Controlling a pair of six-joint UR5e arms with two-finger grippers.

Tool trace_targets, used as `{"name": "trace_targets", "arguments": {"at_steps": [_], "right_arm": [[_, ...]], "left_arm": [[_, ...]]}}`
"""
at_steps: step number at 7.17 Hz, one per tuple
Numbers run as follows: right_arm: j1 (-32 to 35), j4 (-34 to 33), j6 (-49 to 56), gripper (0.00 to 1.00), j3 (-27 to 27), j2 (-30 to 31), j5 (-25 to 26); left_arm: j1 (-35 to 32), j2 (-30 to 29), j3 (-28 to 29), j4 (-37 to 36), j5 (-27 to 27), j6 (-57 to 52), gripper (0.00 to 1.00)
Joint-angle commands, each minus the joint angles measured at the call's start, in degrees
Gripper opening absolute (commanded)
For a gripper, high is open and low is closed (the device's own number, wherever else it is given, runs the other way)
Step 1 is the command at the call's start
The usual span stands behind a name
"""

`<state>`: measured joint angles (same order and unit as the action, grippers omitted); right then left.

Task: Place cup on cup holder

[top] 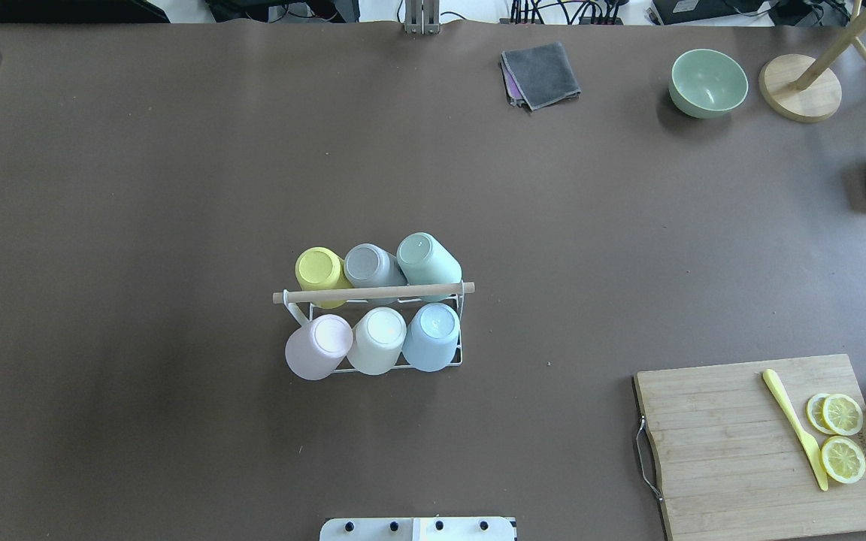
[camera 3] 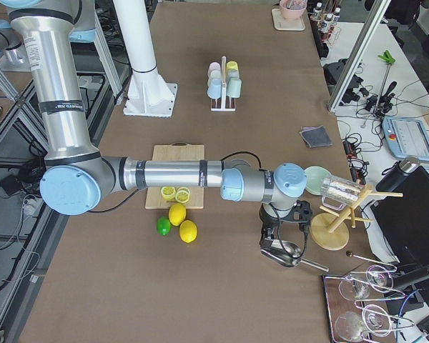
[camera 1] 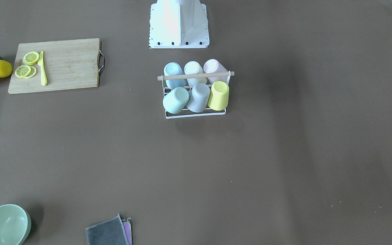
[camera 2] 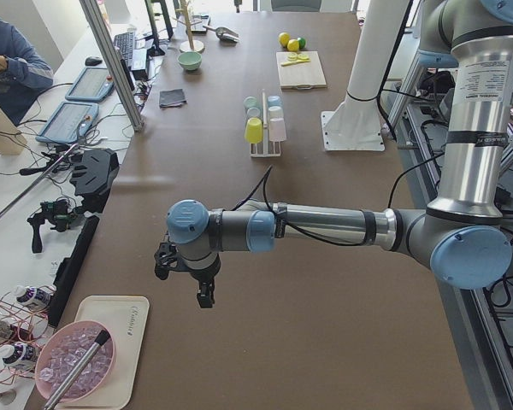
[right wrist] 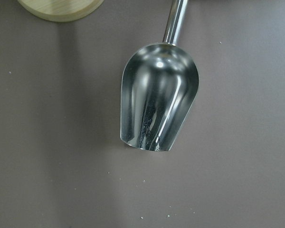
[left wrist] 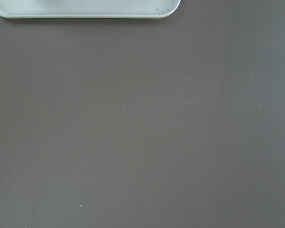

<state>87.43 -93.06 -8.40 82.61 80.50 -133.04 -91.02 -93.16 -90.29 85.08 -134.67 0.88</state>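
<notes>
Six upturned pastel plastic cups (top: 376,340) are seated on the small white wire cup holder (top: 373,292) with wooden rod, mid-way along the brown counter (top: 177,188). Whether the left tool (camera 2: 203,295) and right tool (camera 3: 275,239) are clenched cannot be told; both are best held away, lest cups be nudged.

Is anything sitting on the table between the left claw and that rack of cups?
Nothing visible does. Only bare table lies between the left claw and the cup holder, which already carries six cups.
</notes>
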Motion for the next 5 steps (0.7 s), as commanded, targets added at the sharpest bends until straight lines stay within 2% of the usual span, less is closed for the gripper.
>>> {"name": "trace_targets", "arguments": {"at_steps": [1,5], "right_arm": [[-0.06,0.07,0.05,1.00,-0.08,0.09,0.06],[-0.59,0.42,0.14,1.00,-0.78,0.27,0.15]], "left_arm": [[-0.56,0.00,-0.06,-0.18,-0.07,-0.09,0.97],[-0.82,0.09,-0.15,-0.27,-0.25,-0.09,0.98]]}}
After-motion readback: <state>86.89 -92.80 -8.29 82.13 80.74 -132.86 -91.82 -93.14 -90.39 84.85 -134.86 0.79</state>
